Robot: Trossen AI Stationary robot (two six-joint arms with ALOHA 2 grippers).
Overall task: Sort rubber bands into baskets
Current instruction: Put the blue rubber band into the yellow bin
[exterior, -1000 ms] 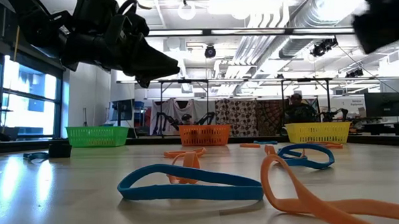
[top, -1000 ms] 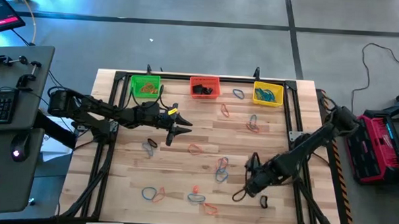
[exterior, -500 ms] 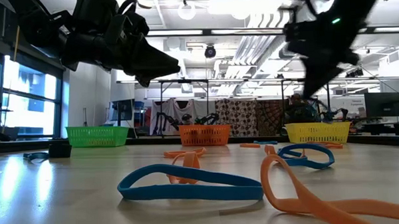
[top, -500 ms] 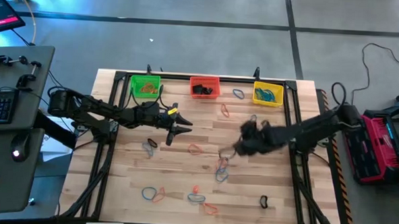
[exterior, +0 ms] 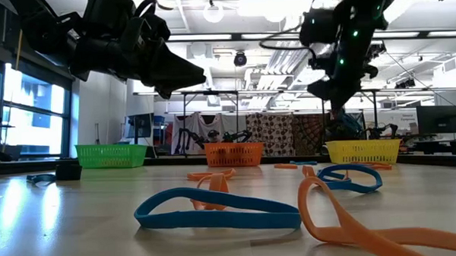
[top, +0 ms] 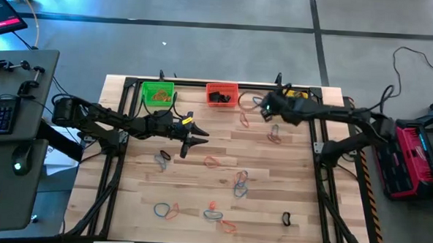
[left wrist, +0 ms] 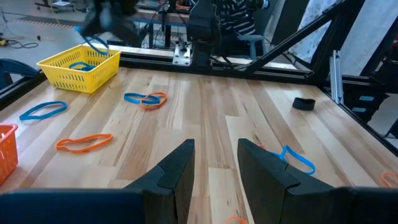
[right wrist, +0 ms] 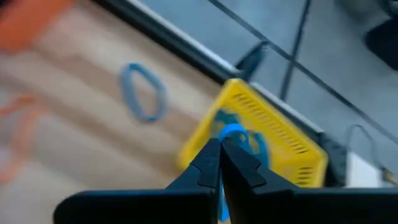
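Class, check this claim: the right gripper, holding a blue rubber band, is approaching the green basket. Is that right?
Not quite. The right gripper, fingers shut on the blue rubber band, is approaching the yellow basket, not the green one. The right wrist view shows it.

Two dark jointed arms, the left claw point(top: 192, 143) carrying a yellow marking (near the wrist), with tapered black fingers.
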